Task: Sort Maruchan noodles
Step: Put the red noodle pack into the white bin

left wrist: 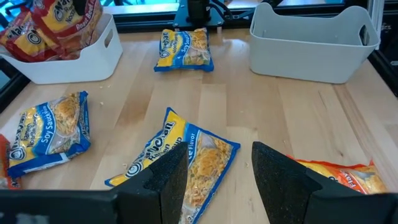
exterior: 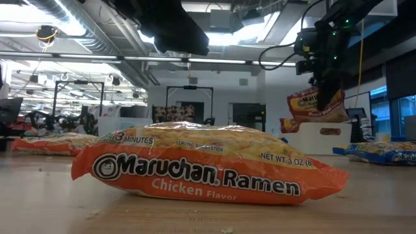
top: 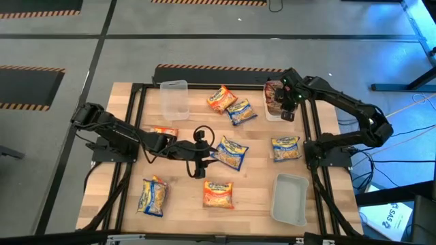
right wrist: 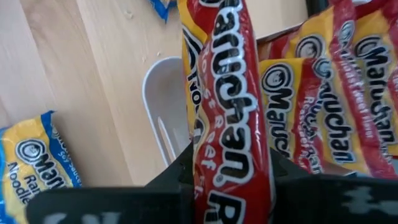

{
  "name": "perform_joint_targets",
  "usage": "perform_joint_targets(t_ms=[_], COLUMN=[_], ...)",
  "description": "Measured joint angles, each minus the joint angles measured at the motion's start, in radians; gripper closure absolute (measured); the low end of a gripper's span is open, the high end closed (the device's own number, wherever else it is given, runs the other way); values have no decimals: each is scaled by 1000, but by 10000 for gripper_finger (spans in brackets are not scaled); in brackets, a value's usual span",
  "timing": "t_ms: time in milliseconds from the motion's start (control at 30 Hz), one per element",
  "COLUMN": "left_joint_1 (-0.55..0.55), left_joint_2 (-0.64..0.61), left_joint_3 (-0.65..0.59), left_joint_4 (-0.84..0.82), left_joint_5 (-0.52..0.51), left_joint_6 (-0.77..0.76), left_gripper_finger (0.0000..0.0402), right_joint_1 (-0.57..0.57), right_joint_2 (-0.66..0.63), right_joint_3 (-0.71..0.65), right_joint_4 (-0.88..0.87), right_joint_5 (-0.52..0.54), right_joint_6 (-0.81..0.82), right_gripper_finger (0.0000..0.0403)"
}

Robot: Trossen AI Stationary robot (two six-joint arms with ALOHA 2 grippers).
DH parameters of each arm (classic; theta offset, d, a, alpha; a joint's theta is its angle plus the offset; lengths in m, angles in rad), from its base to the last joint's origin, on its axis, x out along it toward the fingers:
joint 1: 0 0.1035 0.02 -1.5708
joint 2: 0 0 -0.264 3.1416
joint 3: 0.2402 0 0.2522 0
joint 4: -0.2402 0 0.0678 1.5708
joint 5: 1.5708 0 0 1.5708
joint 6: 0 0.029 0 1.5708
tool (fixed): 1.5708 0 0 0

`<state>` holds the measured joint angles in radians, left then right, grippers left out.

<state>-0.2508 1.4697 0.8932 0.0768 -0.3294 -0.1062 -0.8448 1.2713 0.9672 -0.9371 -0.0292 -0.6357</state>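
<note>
Over the white plastic tub at the far right corner, the right gripper hangs clamped on a red plastic Maruchan packet. Mid-table, the left gripper hovers, jaws apart, above a blue-and-yellow noodle packet.

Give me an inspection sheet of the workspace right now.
Surface: wooden table, crumbs near the low camera.
Job's things: red packet held over the white tub that holds more red packets; blue packets and orange packets scattered.
Clutter: clear tub and grey tub, both showing no packets.
Grippers: right gripper shut on the red packet; left gripper open above the table middle.
Cables: dark loops on the left arm.
Surroundings: striped floor tape; no person seen.
</note>
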Motion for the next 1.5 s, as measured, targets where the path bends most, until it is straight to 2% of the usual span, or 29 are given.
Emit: perform_joint_targets(t_ms=[133, 433, 933, 1233, 1333, 1500], left_joint_1=[0, 0, -1, -1, -1, -1], left_joint_2=[0, 0, 0, 0, 0, 0], left_joint_3=[0, 0, 0, 0, 0, 0], left_joint_4=[13, 13, 13, 13, 13, 13], left_joint_5=[0, 0, 2, 2, 2, 2], left_joint_6=[12, 12, 5, 5, 5, 5], left_gripper_finger=[230, 230, 230, 230, 230, 230], right_joint_1=[0, 0, -1, 1, 1, 1], right_joint_2=[26, 101, 205, 211, 212, 211], right_joint_3=[0, 0, 3, 0, -1, -1], right_joint_4=[-7, 64, 84, 70, 63, 61], right_joint_5=[-21, -138, -143, -90, -82, -79], right_joint_6=[-1, 1, 26, 64, 66, 93], right_gripper_finger=[343, 343, 343, 341, 323, 260])
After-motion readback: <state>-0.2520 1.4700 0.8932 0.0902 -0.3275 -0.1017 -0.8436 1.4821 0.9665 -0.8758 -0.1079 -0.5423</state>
